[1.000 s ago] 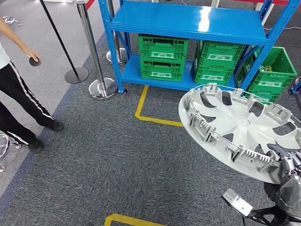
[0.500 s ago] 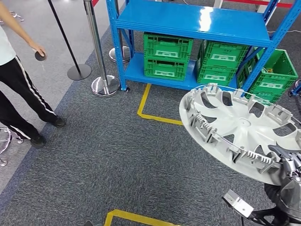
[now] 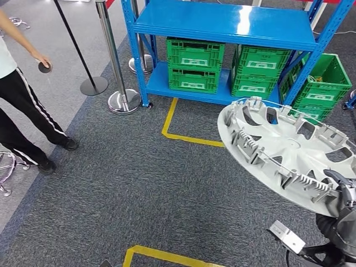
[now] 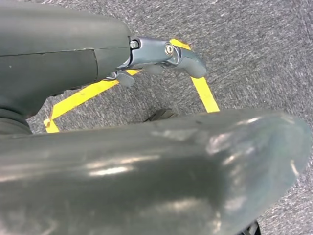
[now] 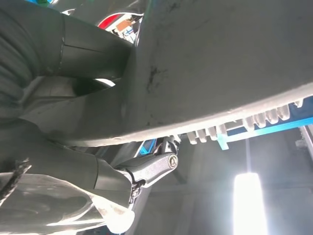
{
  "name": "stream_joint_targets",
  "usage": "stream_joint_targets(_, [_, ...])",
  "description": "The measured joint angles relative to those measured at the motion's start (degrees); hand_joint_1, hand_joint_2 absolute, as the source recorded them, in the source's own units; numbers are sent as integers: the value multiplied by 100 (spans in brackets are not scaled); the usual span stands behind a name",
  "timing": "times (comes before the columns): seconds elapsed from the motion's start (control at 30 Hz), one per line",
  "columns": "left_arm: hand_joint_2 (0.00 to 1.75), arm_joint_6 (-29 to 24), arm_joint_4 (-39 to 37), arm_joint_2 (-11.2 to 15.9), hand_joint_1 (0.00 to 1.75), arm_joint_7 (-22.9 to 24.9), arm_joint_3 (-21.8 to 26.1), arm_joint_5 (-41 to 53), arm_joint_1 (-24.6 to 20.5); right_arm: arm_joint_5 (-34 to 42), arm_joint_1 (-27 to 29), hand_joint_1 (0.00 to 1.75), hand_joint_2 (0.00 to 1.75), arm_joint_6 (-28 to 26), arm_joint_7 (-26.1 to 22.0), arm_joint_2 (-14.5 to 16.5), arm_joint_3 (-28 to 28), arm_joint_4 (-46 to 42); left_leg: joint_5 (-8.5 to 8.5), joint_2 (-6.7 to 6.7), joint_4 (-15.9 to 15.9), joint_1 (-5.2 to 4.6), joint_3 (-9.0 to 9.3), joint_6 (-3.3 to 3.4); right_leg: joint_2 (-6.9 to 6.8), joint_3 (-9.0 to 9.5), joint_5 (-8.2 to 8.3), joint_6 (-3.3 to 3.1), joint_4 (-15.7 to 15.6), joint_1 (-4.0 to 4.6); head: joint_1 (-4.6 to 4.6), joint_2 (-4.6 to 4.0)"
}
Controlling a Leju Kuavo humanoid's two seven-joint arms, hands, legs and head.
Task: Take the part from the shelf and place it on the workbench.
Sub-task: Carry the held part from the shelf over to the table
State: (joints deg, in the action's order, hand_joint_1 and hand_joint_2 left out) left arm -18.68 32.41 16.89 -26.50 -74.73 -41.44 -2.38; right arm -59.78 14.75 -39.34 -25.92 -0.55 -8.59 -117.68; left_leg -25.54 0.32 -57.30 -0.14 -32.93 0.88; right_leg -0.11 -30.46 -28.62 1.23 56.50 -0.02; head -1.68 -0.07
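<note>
The part is a silver wheel cover (image 3: 290,153), held tilted in the air at the right of the head view with its ribbed inner side up. My right hand (image 3: 342,194) grips its near rim from below at the lower right corner. In the right wrist view the cover's pale surface (image 5: 229,58) lies against the hand, and a dark finger (image 5: 151,169) curls under its clipped edge. In the left wrist view my left hand (image 4: 162,54) hangs over the carpet with its fingers stretched out and nothing in them.
A blue shelf (image 3: 226,25) stands ahead with green crates (image 3: 193,64) on its lower board and another green crate (image 3: 325,83) beside it. Yellow tape lines (image 3: 184,136) mark the grey carpet. Barrier posts (image 3: 119,97) stand left of the shelf. A person (image 3: 21,105) stands at far left.
The whole view has shifted a little, so the camera has moved. The wheel cover sits slightly further right in the picture and stays in my right hand.
</note>
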Motion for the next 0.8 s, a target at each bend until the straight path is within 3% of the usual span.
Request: stream_joint_targets(0.8, [0,48,-102,-18,0,5,123,152,3,359,1,175,175,0,212,-52,48,41,7,-3,-28,-26,-56,-8,-3,-39,30,15,-3,-29,1,0])
